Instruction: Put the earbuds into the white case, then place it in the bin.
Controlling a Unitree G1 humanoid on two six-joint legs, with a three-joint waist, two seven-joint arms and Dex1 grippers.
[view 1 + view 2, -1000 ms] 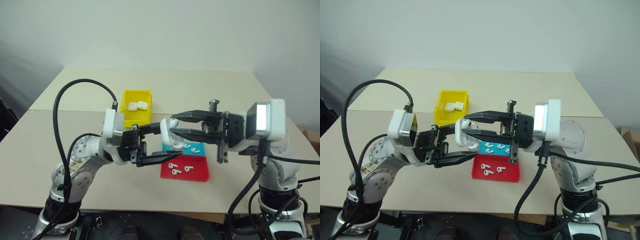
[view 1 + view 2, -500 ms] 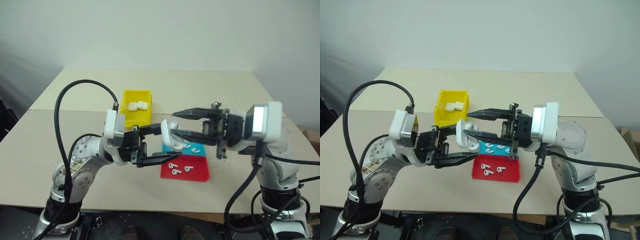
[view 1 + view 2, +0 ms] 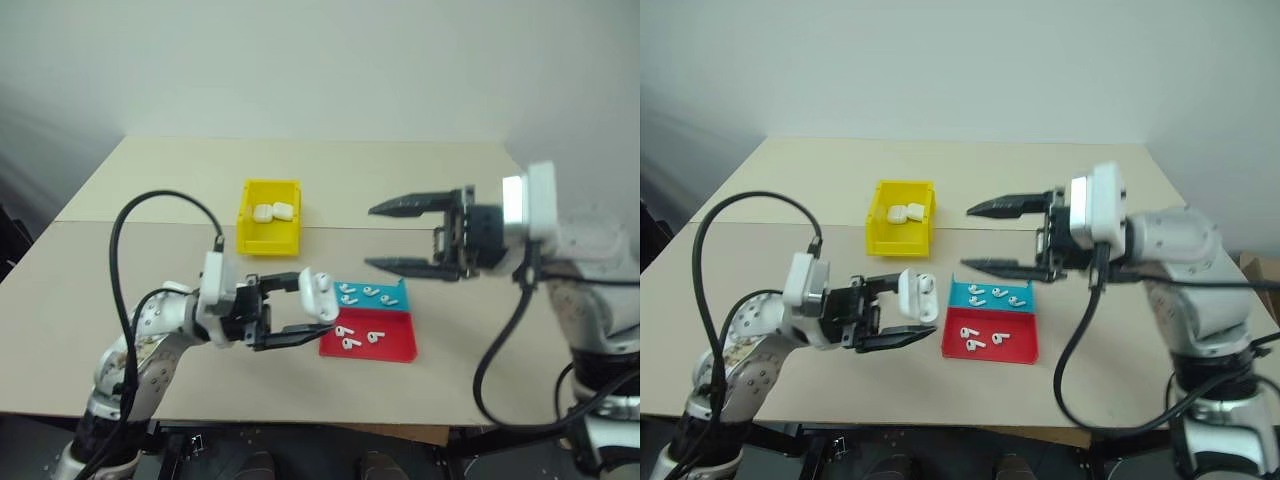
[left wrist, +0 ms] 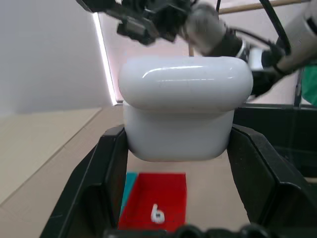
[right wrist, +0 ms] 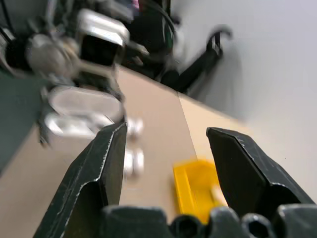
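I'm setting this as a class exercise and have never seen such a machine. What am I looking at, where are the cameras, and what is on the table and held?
It is a two-armed robot. Two pictures come from its head, looking down; two from cameras on its wrists. The left gripper is shut on a white case. The right gripper is open and holds nothing. On the table stand a yellow bin with two more cases inside, and a red-and-blue tray carrying loose earbuds.

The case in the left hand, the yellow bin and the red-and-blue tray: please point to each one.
case (image 3: 918, 296), right eye view, on its white front.
bin (image 3: 269, 241), left eye view, on its near wall.
tray (image 3: 1025, 351), right eye view, on bare red floor near its right corner.
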